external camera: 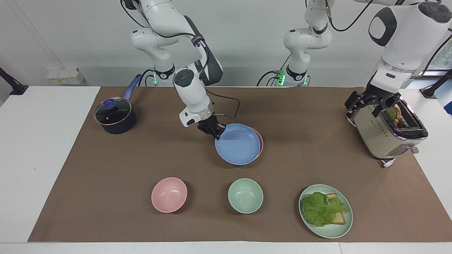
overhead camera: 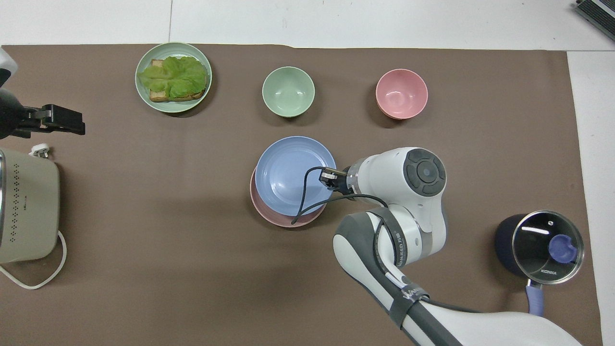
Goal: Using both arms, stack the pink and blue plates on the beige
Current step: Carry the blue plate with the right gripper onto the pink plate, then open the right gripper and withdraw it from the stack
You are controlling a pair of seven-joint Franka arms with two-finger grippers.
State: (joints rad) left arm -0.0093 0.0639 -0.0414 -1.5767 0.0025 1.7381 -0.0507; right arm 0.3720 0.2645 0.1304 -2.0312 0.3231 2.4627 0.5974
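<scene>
Two arms share a table with a brown mat, seen from the facing view. Toward the frame's upper edge on the right arm's side sits a dark lidded pot [external camera: 114, 118], untouched. Moving to the centre of the frame, the right gripper [external camera: 218, 133] reaches down at a slant, its fingers closed on the rim of the blue plate [external camera: 238, 144]. It pinches the edge that points back toward its own arm. The blue plate hangs slightly tilted over the pink plate [external camera: 261, 143] and covers nearly all of it. Only a thin pink crescent shows past the blue rim on the side away from the fingers. In the overhead view a similar pink crescent [overhead camera: 269, 216] shows along the lower edge of the blue plate. No beige plate can be made out; if it lies under the pink one, it is hidden. Judging from this, the plate needs a small shift to centre it, then lowering and release. At the frame's upper edge on the left arm's side, the left gripper [external camera: 370, 106] waits over a toaster [external camera: 388, 137], fingers spread wide, well apart from the plates
</scene>
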